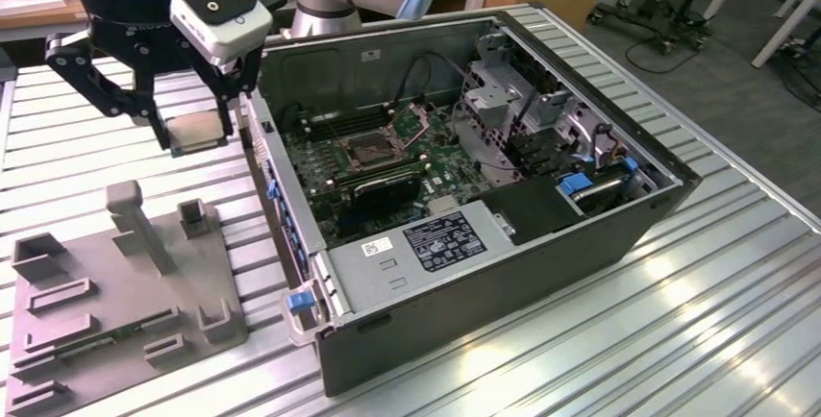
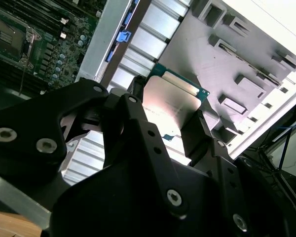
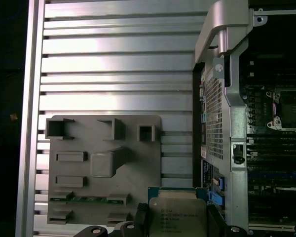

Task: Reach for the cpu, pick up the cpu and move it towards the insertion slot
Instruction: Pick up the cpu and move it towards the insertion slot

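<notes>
Gripper (image 1: 195, 134) fingers are closed on the cpu (image 1: 194, 132), one dark finger on each side of the chip, and the chip hangs in the air above the slatted metal table (image 1: 718, 282). It sits just outside the open computer case (image 1: 513, 273), on the exterior view's left of the case wall, with the grey plastic tray (image 1: 122, 311) lying on the table below and nearer the camera. In the second wrist view the cpu (image 2: 168, 101) shows its silvery top face between the black fingers (image 2: 200, 133). The insertion slot (image 1: 368, 151) lies inside the case on the green circuit board (image 1: 443, 162), its silver frame around a dark square, well apart from the held chip. In the first wrist view the cpu (image 3: 176, 215) is beside the tray (image 3: 81, 148), and the slot (image 3: 286, 109) lies past the case wall.
</notes>
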Motion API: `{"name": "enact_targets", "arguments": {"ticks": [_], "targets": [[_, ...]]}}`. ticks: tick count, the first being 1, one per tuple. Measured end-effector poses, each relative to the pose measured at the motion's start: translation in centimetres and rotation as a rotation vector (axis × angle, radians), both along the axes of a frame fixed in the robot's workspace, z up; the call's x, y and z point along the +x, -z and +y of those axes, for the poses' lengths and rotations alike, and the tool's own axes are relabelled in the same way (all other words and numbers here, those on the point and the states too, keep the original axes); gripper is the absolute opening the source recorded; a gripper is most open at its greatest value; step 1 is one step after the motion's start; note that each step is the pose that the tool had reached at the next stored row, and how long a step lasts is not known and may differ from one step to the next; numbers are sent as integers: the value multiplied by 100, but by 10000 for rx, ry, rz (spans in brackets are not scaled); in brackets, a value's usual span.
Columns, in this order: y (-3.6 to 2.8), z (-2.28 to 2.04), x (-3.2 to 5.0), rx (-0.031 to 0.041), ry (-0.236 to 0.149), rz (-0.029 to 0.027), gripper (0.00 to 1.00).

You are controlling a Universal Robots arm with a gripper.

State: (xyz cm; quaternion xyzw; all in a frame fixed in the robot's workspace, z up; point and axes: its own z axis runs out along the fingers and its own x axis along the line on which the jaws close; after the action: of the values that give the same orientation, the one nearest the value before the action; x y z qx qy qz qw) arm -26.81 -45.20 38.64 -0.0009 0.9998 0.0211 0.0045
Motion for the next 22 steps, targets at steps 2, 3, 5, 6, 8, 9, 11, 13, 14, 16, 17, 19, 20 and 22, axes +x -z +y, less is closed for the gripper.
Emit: {"name": "enact_targets", "arguments": {"ticks": [2,3,5,6,8,9,11,13,14,16,17,19,20,22], "targets": [[0,0,3,-1,-1,1,55],[0,0,3,-1,-1,0,55],[1,0,5,0,-1,0,55],[1,0,7,1,-2,-1,55],[1,0,11,0,-1,1,55],[2,0,15,0,-2,0,55],[2,0,28,-1,-2,1,55],[2,0,43,0,-2,1,55],[3,0,51,0,-2,0,55],[3,0,69,0,-1,0,55],[3,0,77,0,-1,0,55],[3,0,92,0,-2,0,55],[3,0,99,-1,-1,0,55],[4,0,113,0,-1,0,55]]}}
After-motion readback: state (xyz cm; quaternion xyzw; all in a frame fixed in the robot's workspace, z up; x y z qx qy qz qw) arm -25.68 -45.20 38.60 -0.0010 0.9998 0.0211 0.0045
